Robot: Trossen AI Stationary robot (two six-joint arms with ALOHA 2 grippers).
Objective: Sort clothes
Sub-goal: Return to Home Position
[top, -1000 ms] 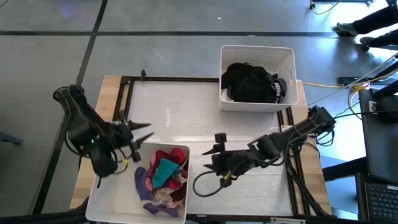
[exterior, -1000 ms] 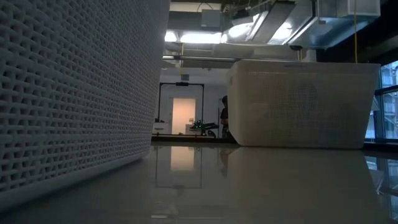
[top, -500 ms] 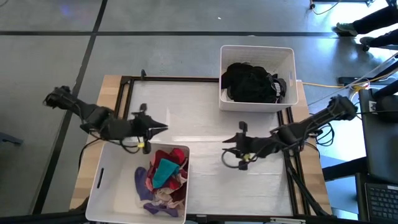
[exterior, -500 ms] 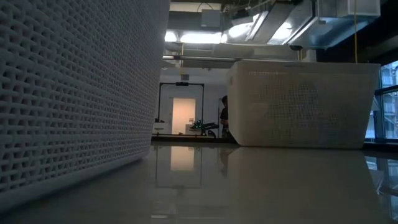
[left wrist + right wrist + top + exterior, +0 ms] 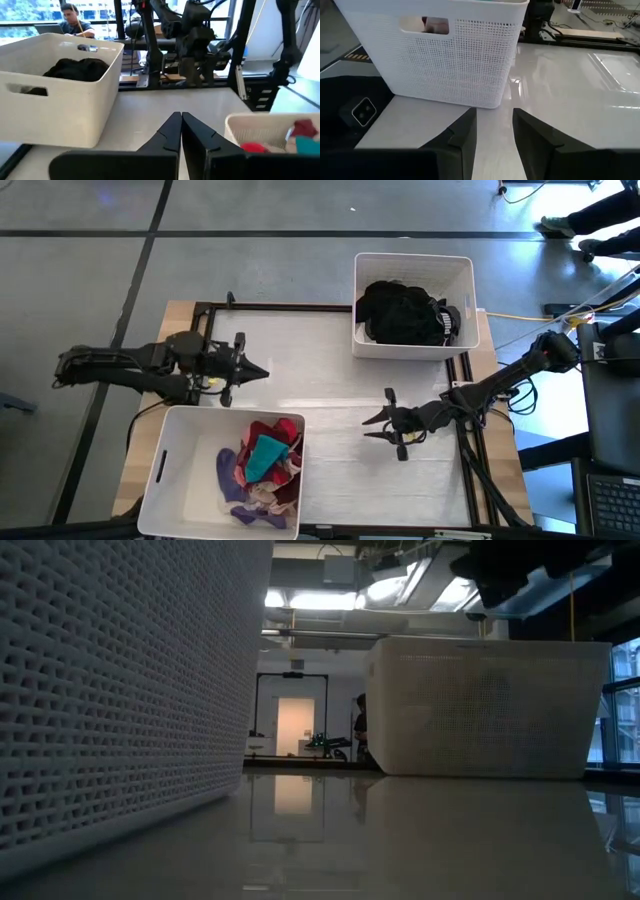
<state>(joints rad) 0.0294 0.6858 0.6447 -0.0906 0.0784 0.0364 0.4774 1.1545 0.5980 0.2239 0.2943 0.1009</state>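
Now the left arm lies stretched low and nearly straight. The left gripper [image 5: 260, 370] sits just beyond the far rim of the front bin [image 5: 160, 470], its slim fingers pinched together to a point and holding nothing. The right arm reaches in long and thin. The right gripper [image 5: 370, 426] hangs to the side of the front bin, well apart from it, with blunt dark fingers parted and empty. The front bin is white rectangular plastic with finely perforated walls and a slot handle. Crumpled soft coloured clothes [image 5: 262, 465], maroon, teal, pink and purple, fill one end. Limp black clothes [image 5: 403, 313] heap in the second bin [image 5: 415, 262], well beyond the front bin across the glossy white table [image 5: 320, 370].
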